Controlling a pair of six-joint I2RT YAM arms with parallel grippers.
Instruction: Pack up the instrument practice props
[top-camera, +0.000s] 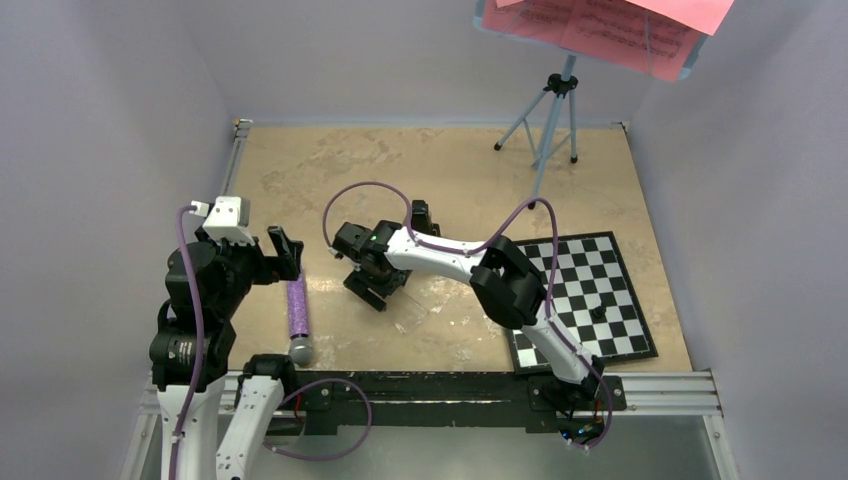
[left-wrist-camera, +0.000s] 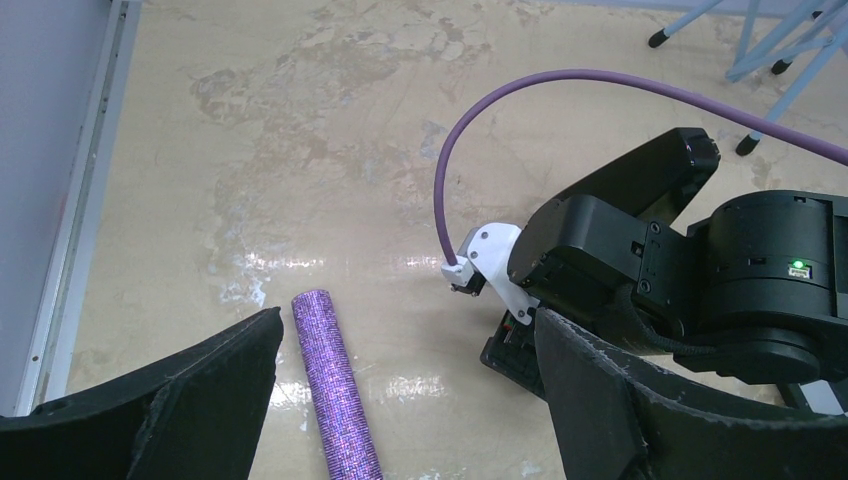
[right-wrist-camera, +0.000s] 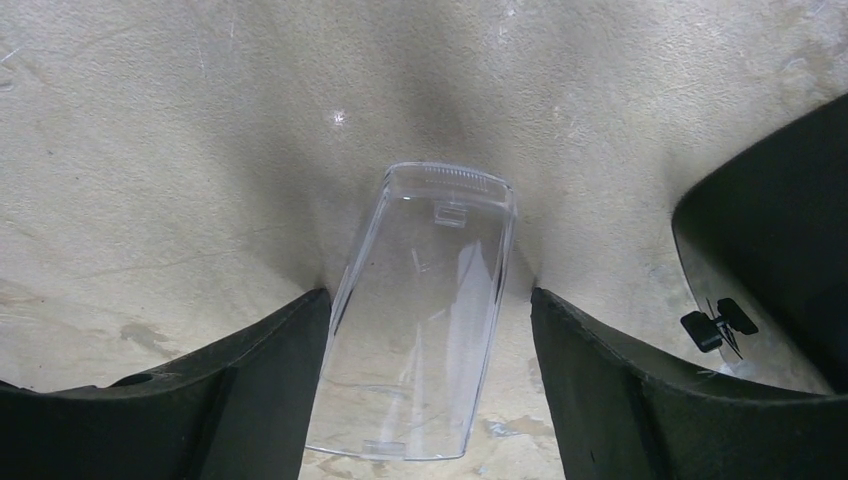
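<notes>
The metronome's clear plastic cover (right-wrist-camera: 425, 310) lies flat on the tan table between the open fingers of my right gripper (right-wrist-camera: 430, 300). The left finger (right-wrist-camera: 250, 390) is at the cover's edge and the right finger (right-wrist-camera: 640, 400) stands a little apart. In the top view the right gripper (top-camera: 372, 288) points down at mid-table. A small black body (top-camera: 421, 215), seemingly the metronome, sits just behind that arm. The light-blue music stand (top-camera: 555, 120) stands at the far right with pink sheet-music pages (top-camera: 610, 25) on it. My left gripper (top-camera: 285, 255) is open and empty.
A purple glitter microphone (top-camera: 298, 318) lies near the left arm and shows between the left fingers (left-wrist-camera: 335, 385). The black-and-white checkered board (top-camera: 590, 295) lies at the right. A black part with a small key (right-wrist-camera: 718, 325) shows at the right wrist view's edge. The stand's feet (left-wrist-camera: 780, 50) show far right.
</notes>
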